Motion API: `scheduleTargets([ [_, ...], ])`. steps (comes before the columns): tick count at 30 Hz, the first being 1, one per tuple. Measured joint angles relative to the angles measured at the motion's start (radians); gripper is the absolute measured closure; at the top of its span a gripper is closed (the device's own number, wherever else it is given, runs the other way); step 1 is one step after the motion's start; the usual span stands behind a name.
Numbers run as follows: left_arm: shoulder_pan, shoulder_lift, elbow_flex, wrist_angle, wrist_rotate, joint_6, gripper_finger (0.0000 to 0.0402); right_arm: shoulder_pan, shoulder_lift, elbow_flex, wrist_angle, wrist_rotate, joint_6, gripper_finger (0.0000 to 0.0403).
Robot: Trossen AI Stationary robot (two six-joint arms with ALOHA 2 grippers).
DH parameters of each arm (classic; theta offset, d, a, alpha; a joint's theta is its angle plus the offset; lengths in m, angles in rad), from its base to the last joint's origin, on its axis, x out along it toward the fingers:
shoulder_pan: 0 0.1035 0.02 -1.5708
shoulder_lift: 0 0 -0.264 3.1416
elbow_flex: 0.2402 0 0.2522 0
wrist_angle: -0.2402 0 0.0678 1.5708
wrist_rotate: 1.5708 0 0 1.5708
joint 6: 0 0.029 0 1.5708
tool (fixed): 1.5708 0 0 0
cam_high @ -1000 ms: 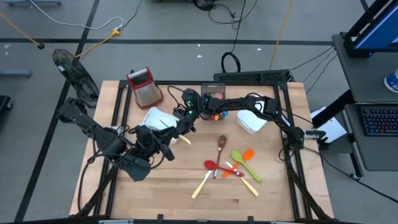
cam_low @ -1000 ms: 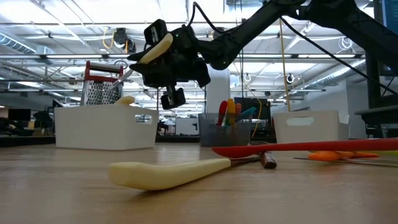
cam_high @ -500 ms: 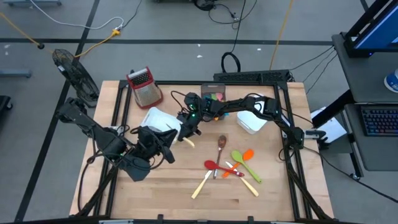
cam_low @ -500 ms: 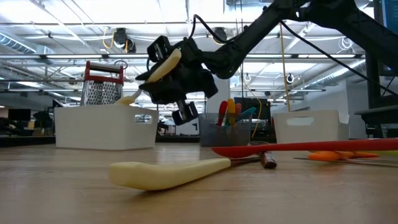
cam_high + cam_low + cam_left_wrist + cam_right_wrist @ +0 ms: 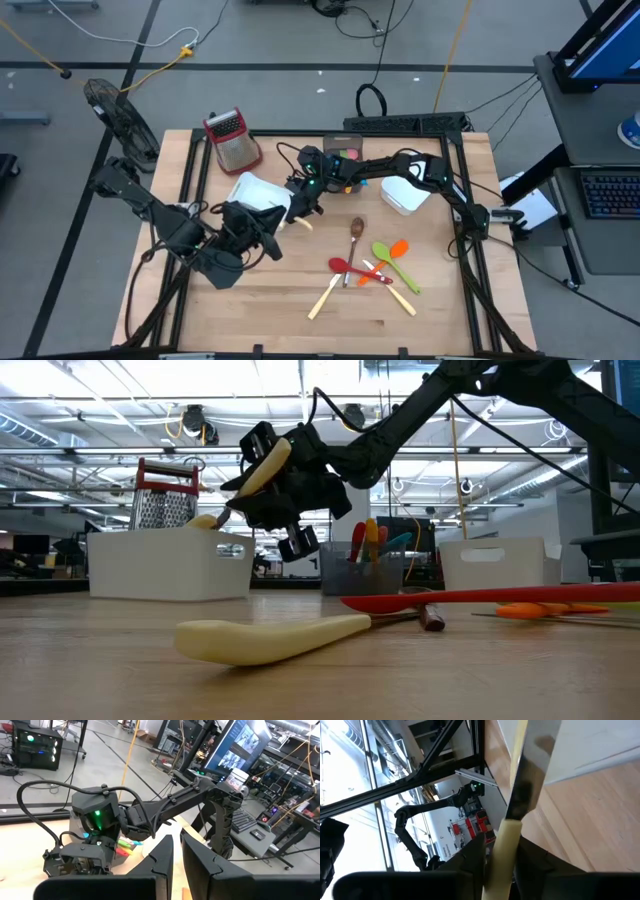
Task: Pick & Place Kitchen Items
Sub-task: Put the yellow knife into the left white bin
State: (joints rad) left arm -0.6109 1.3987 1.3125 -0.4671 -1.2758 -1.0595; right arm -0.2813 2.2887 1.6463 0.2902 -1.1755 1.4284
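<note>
My right gripper (image 5: 299, 207) reaches from the table's right to the white bin (image 5: 250, 190) at the left centre, shut on a cream-handled knife (image 5: 262, 468). The knife's metal blade (image 5: 525, 780) points over the bin's rim. A cream item (image 5: 202, 520) shows inside that bin. My left gripper (image 5: 268, 238) hangs shut just near of the bin, touching nothing. Several kitchen items lie on the near right: a brown wooden spoon (image 5: 356, 232), a red spoon (image 5: 342, 265), green (image 5: 385, 252) and orange (image 5: 398, 247) spatulas, and cream-handled cutlery (image 5: 325, 297). My right gripper pinches the knife's cream handle (image 5: 501, 847) between its two fingers. It comes roughly level from the table's right. The blade runs out ahead past the fingertips. The knife is lifted clear of the table and slants, handle end up and blade down toward the bin; whether the tip touches the bin, I cannot tell.
A red-topped metal grater (image 5: 232, 138) stands at the far left. A grey bin (image 5: 345, 160) with coloured utensils sits at the far centre, and a second white bin (image 5: 405, 195) to its right. Bare wood lies along the near edge.
My right gripper has sunk toward the white bin and tipped. The knife has gone down with it, its blade now lower at the bin's rim and its handle end still up.
</note>
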Motion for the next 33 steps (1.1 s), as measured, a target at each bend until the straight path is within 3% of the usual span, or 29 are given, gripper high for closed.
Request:
scheduleTargets([
  [23, 0.016, 0.0, 0.0, 0.005, 0.021, -0.019, 0.036, -0.001, 0.0, 0.0, 0.087, 0.053, 0.02, 0.0313],
  [33, 0.016, 0.0, 0.0, 0.005, 0.021, -0.015, 0.036, -0.001, 0.0, 0.0, 0.087, 0.078, 0.0, 0.0241],
])
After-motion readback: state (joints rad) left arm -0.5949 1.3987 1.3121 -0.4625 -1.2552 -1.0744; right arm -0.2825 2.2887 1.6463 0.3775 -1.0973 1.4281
